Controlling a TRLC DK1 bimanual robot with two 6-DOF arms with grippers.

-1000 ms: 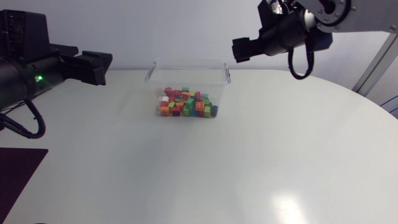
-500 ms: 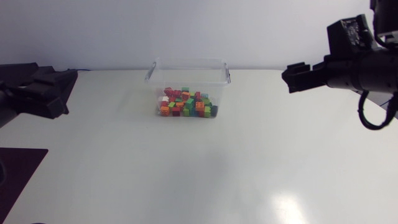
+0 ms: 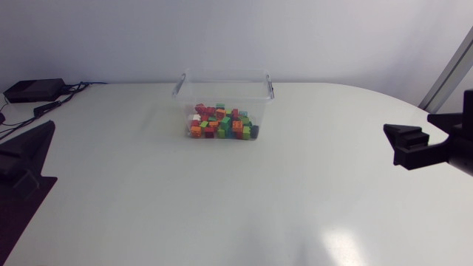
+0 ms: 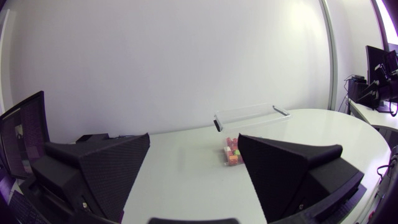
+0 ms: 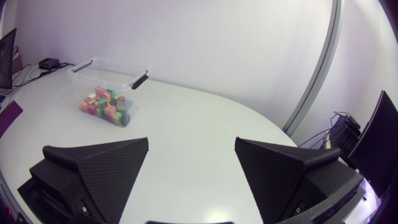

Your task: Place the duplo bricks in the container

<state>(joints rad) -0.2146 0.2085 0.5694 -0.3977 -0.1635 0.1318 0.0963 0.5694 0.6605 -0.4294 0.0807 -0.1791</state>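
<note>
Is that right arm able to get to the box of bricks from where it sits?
Probably yes: only bare table lies between the right arm and the container, and its jaws stand open.

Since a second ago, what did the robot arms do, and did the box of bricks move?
Both arms pulled back from beside the container to the table's side edges: the left gripper went out to the left, the right gripper out to the right. Both are open and empty; nothing was picked up or dropped. The container and the duplo bricks inside it stayed put.
</note>
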